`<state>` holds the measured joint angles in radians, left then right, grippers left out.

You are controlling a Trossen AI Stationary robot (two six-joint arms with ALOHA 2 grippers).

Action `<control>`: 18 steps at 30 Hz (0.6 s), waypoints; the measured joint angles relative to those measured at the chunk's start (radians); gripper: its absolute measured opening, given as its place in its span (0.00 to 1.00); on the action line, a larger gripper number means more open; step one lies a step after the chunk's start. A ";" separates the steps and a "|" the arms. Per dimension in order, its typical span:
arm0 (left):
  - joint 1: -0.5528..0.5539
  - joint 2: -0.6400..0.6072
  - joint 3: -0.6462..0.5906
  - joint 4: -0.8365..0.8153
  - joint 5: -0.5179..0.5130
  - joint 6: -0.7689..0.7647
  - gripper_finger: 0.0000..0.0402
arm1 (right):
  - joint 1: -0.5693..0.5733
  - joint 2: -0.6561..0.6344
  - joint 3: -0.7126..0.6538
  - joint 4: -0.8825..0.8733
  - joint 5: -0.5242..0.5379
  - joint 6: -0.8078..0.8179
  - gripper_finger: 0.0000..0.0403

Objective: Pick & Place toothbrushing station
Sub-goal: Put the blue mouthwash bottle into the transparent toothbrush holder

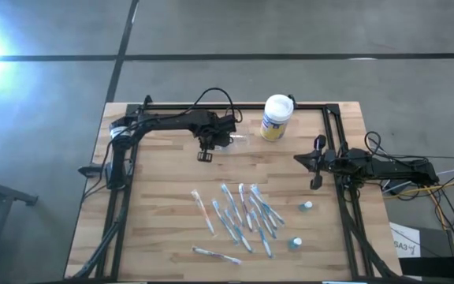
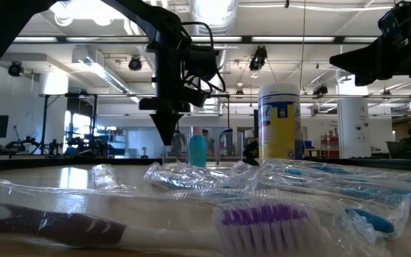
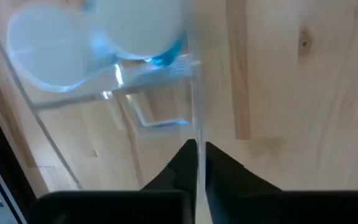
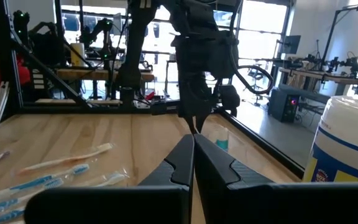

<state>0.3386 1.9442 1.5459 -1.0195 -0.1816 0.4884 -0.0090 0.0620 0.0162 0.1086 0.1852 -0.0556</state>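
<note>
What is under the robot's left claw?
The left gripper is shut on the clear toothbrushing station's thin wall. Under that lies the wooden table. Inside the station nothing is plainly visible.

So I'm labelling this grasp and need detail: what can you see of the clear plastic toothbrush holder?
The toothbrush holder looks like thin, nearly colourless see-through plastic with straight walls and rounded openings, one edge catching blue. It sits on the wooden table near the far edge, just left of the white-lidded canister. In the left wrist view, the left gripper's fingers are shut on one thin upright wall. Whether it is lifted off the table cannot be told.
</note>
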 joint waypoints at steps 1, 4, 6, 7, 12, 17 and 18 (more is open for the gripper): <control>0.002 0.000 0.000 0.000 0.001 0.005 0.03 | 0.000 0.000 0.000 0.000 0.000 0.000 0.02; 0.010 0.000 0.000 -0.002 -0.001 0.013 0.03 | 0.000 0.000 0.000 0.000 0.000 0.000 0.02; 0.015 0.000 0.000 -0.002 -0.001 0.012 0.05 | 0.000 0.000 0.000 0.000 0.000 0.000 0.02; 0.016 0.000 0.000 -0.002 -0.001 0.012 0.07 | 0.000 0.000 0.000 0.000 0.000 0.000 0.02; 0.019 0.000 0.000 -0.002 -0.002 0.012 0.09 | 0.000 0.000 0.000 0.000 0.000 0.000 0.02; 0.020 -0.001 0.000 -0.002 0.000 0.012 0.08 | 0.000 0.000 0.000 0.000 0.000 0.000 0.02; 0.020 -0.001 0.000 -0.002 0.000 0.012 0.08 | 0.000 0.000 0.000 0.000 0.000 0.000 0.02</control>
<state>0.3588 1.9434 1.5459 -1.0214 -0.1814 0.5003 -0.0090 0.0620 0.0162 0.1085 0.1852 -0.0559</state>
